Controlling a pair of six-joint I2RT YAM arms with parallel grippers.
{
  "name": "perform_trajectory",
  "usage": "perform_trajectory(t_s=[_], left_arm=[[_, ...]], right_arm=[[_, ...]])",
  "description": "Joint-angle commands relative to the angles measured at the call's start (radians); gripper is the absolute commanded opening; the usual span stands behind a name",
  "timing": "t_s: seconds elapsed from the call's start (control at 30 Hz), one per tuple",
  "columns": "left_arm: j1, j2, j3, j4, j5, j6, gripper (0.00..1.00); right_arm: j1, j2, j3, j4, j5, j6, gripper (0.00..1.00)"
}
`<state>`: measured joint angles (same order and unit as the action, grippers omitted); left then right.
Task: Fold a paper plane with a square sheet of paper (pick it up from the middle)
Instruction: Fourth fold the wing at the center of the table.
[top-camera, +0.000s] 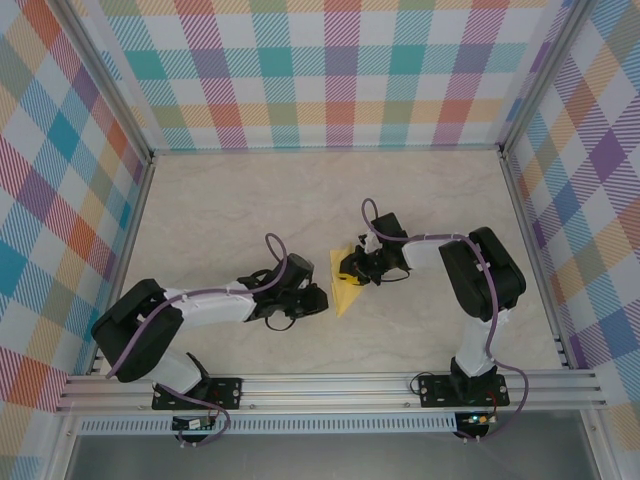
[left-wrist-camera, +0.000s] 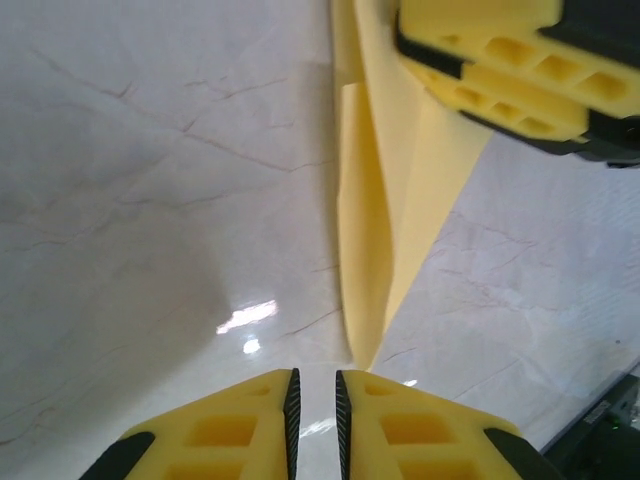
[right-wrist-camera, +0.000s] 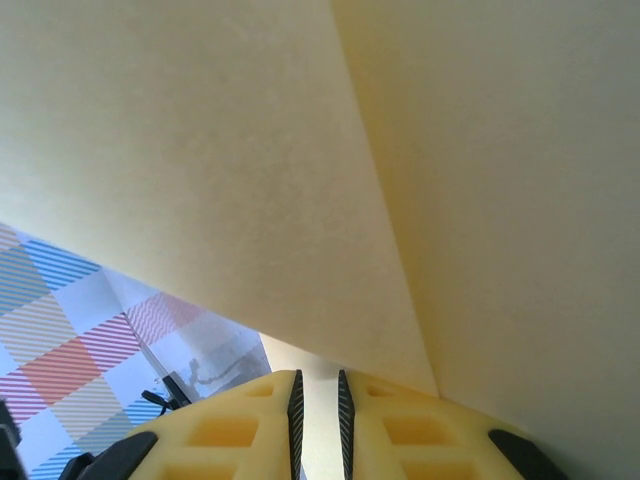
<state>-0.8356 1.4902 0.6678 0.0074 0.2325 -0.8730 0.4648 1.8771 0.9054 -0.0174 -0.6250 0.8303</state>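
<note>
Where it lies at mid-desk (top-camera: 230, 210), the paper (top-camera: 343, 294) is folded to a narrow yellow wedge, its point toward the near edge and one flap standing up off the surface. Left tool (top-camera: 322, 299) sits just beside the paper's left side, fingers almost pressed together with only a thin slit and nothing in it, the paper's tip just ahead. Right tool (top-camera: 354, 274) is on the paper's far part, fingers likewise nearly together; whether they nip a flap, cannot tell.

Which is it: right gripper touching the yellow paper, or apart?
Touching. Left wrist view shows the right gripper pressed against the yellow paper, no gap.
</note>
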Motion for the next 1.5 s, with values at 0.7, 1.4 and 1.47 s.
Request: perform_trajectory(t_s=[0.7, 1.4, 1.47], left_arm=[[-0.010, 0.248, 0.115, 0.161, 0.106, -0.036, 0.17], [-0.011, 0.103, 0.042, 0.162, 0.141, 0.021, 0.21], [-0.008, 0.080, 0.043, 0.166, 0.109, 0.004, 0.23]], right_arm=[[0.002, 0.076, -0.034, -0.148, 0.174, -0.015, 0.20], [0.002, 0.080, -0.036, -0.157, 0.182, -0.015, 0.20], [0.002, 0.080, -0.037, -0.157, 0.182, -0.014, 0.20]])
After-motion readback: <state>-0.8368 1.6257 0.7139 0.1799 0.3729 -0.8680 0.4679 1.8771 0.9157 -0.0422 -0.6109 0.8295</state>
